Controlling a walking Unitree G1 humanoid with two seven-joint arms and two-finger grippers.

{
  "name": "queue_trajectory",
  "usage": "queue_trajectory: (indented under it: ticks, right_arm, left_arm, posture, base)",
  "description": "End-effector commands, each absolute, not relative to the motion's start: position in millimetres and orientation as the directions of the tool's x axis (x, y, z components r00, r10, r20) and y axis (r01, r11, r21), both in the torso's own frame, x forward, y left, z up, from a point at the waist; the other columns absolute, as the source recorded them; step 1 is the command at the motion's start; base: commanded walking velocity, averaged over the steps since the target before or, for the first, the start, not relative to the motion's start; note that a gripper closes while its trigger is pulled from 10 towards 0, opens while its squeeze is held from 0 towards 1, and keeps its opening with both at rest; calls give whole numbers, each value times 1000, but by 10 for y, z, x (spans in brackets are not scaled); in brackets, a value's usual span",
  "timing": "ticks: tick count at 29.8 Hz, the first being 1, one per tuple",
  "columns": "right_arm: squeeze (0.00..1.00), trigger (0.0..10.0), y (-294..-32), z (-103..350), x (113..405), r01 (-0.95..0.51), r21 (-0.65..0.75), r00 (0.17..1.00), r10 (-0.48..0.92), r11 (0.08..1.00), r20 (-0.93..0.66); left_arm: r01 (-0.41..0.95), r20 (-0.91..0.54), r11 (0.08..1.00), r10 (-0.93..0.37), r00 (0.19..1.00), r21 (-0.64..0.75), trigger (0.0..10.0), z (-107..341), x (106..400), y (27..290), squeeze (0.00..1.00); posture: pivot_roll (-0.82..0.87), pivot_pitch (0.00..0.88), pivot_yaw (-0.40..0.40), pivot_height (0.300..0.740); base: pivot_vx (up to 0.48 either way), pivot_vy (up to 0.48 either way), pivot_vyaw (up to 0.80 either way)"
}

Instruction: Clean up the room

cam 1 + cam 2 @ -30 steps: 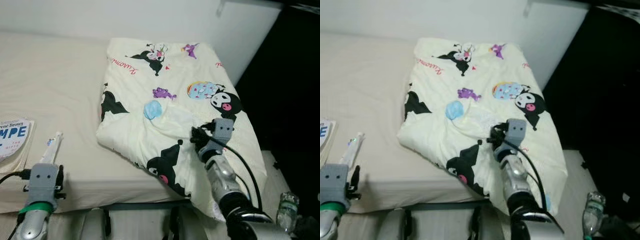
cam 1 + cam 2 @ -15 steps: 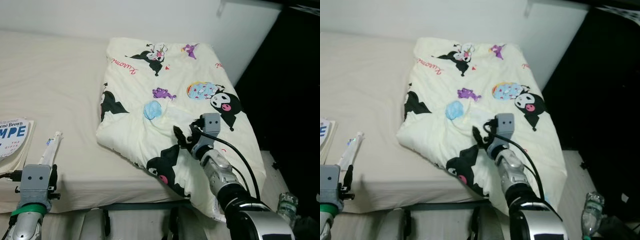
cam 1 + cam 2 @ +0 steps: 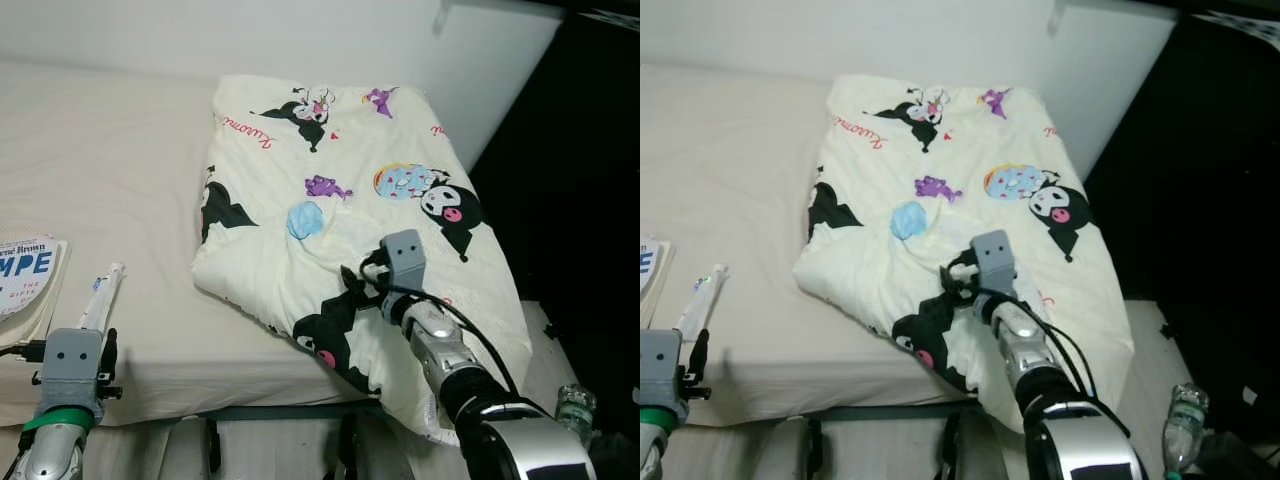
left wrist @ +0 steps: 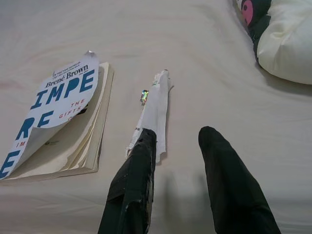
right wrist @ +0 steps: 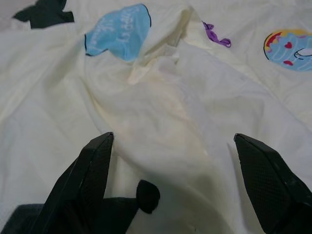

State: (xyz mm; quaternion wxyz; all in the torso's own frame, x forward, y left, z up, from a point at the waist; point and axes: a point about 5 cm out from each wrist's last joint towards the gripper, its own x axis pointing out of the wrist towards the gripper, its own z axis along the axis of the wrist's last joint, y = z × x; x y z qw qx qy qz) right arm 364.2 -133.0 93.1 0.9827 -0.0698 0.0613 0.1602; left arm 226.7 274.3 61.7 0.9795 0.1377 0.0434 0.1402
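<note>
My right gripper (image 5: 170,185) sits over the near part of the folded quilt (image 3: 330,180), fingers (image 5: 92,170) spread wide, tips just above the fabric. The right arm reaches up from the lower edge, wrist bent toward the quilt's middle. My left gripper (image 4: 175,161) hovers well left of the quilt, low over the mattress, fingers (image 4: 136,170) apart and holding nothing.

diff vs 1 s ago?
Right gripper slid toward the robot's left across the blanket, its open fingers over the front fold. Left gripper drew back a little from the white tube. Blanket, tube and book stayed put; nothing grasped.
</note>
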Motion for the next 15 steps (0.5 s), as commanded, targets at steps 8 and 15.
queue_trajectory:
  ticks: [8, 15]
  right_arm:
    - [0, 10000, -1325, 784, 3586, -342, -73, 920, 317, 937, -232]
    - [0, 3961, -1298, 754, 3579, -336, -33, 913, 318, 941, -255]
  left_arm:
    - [-250, -69, 926, 279, 958, 282, 10000, 583, 2271, 2720, 0]
    - [-258, -66, 924, 287, 956, 283, 10000, 592, 2276, 2741, 0]
  posture:
    - [114, 63, -101, 606]
    - [119, 62, -106, 606]
  base:
    - [0, 0, 0]
    - [0, 0, 0]
